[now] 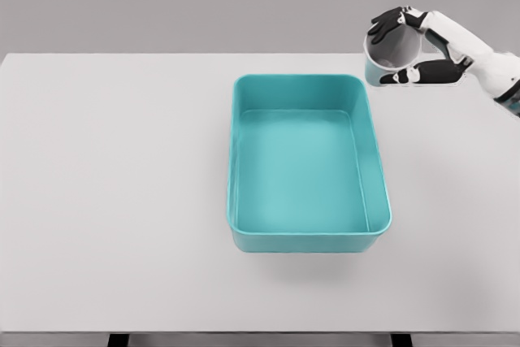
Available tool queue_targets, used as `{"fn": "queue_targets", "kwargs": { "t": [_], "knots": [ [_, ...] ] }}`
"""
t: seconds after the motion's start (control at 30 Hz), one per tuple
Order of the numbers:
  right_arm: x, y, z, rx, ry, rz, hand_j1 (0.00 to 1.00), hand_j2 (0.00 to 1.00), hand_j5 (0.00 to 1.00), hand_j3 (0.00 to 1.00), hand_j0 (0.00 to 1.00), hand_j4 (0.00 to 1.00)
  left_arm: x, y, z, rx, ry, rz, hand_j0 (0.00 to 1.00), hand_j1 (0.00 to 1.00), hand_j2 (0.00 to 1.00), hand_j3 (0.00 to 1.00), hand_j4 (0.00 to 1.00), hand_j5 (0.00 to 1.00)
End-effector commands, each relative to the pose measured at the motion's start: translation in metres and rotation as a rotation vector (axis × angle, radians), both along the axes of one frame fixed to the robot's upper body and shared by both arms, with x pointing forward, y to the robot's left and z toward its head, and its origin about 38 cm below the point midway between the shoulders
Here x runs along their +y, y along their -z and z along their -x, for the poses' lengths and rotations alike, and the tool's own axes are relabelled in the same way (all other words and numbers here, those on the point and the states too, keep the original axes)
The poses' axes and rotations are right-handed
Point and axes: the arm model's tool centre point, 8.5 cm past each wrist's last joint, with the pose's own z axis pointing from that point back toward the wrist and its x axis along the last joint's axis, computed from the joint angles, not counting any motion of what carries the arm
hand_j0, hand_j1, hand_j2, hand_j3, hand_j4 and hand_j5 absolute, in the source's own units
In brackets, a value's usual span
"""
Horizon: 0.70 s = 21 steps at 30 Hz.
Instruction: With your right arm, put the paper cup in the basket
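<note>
At the far right of the table: the right hand (404, 48), white with black fingers, is seen at the end of the white arm that enters from the right edge.
Hand state: the fingers are wrapped around the small paper cup (385, 56), pale with a teal lower band; one group of fingers is laid over the far rim and another along the near side, so the cup is held, not loose.
Cup position: the cup is found just beyond the far right corner of the basket, outside its rim; whether its base touches the table cannot be told.
Basket: the teal rectangular plastic basket (378, 170) is set near the middle of the flat white table (114, 184), long side running near to far, and nothing is seen inside it.
Left arm: none is shown in this view.
Step in hand: the grasp is judged to be made, and the carry to the basket is judged not yet done.
Next move: the cup is to be raised clear of the basket's far right wall, brought left and nearer until it is over the open interior, then lowered and released.
Risk: the rim could be clipped if the cup is carried too low.
</note>
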Motion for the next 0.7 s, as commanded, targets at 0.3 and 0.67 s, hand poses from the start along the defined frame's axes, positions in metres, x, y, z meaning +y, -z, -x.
{"fn": "queue_targets", "kwargs": {
  "t": [0.3,0.67],
  "knots": [
    [0.053,0.015,-0.003,-0.043,-0.128,0.237,0.50,0.50,0.50,0.50,0.50,0.50,0.000,0.000,0.002,0.003,-0.001,0.000,1.00,1.00,1.00,1.00,1.00,1.00],
    [0.091,0.026,-0.004,-0.069,-0.219,0.349,0.52,0.52,0.52,0.52,0.52,0.52,0.000,0.000,0.002,0.003,-0.001,0.000,1.00,1.00,1.00,1.00,1.00,1.00]
  ]
}}
